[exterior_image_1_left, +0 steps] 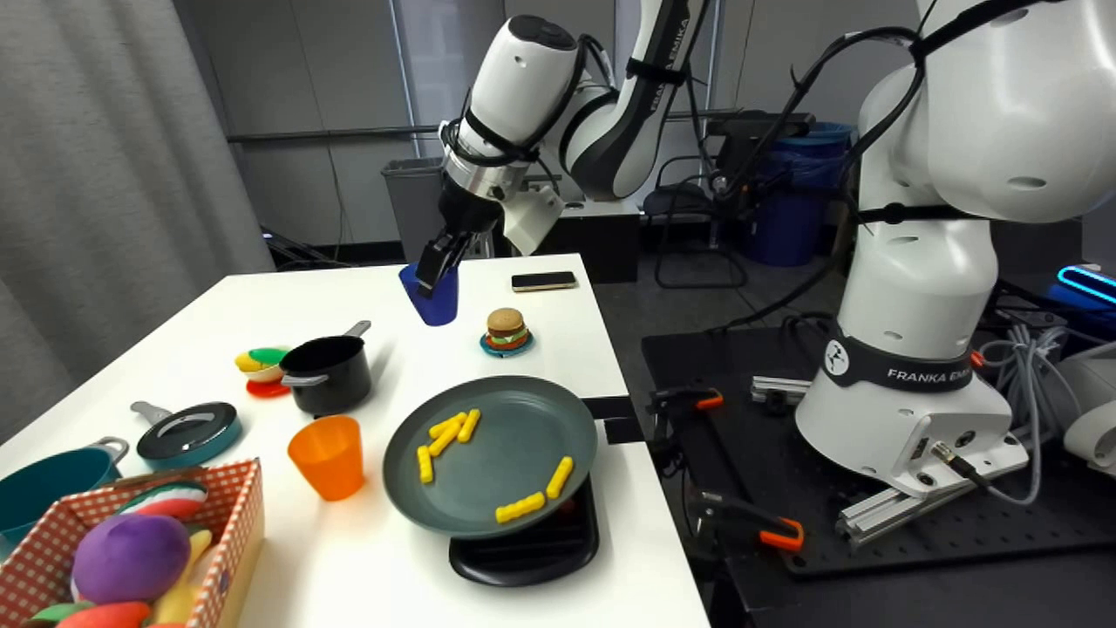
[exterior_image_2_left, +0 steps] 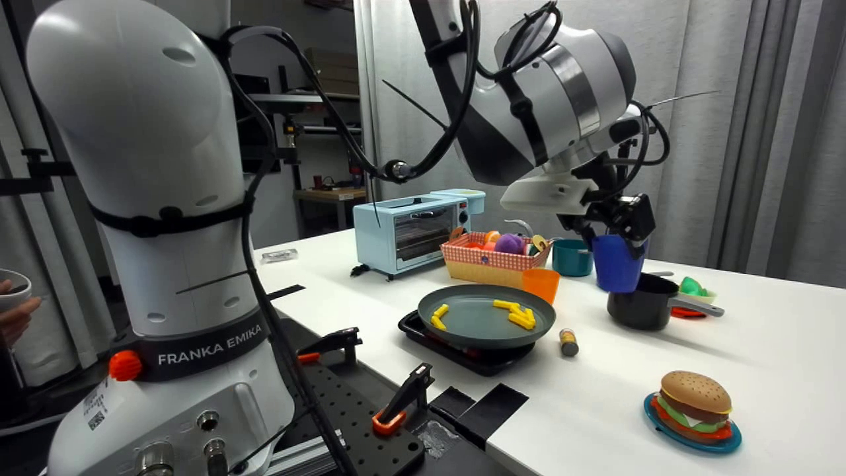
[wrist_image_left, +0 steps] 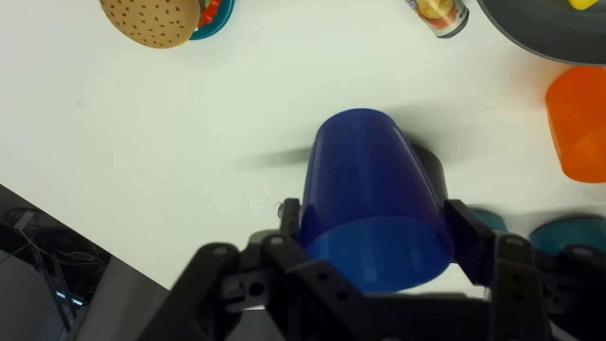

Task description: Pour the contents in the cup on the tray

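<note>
White table [exterior_image_1_left: 323,303] under blue cup [wrist_image_left: 374,199], mouth-up, axis slightly tilted.

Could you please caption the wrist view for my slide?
Gripper holding the blue cup; tray, partly in frame with a yellow piece, at top right.

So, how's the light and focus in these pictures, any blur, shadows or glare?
Wrist view: the tool looks soft, out of focus, the burger sharper; soft shadows lie on the table beside the blue cup, which shows a faint glare streak. Both exterior views: the white table is very bright; in an exterior view, the black pot casts a soft shadow.
</note>
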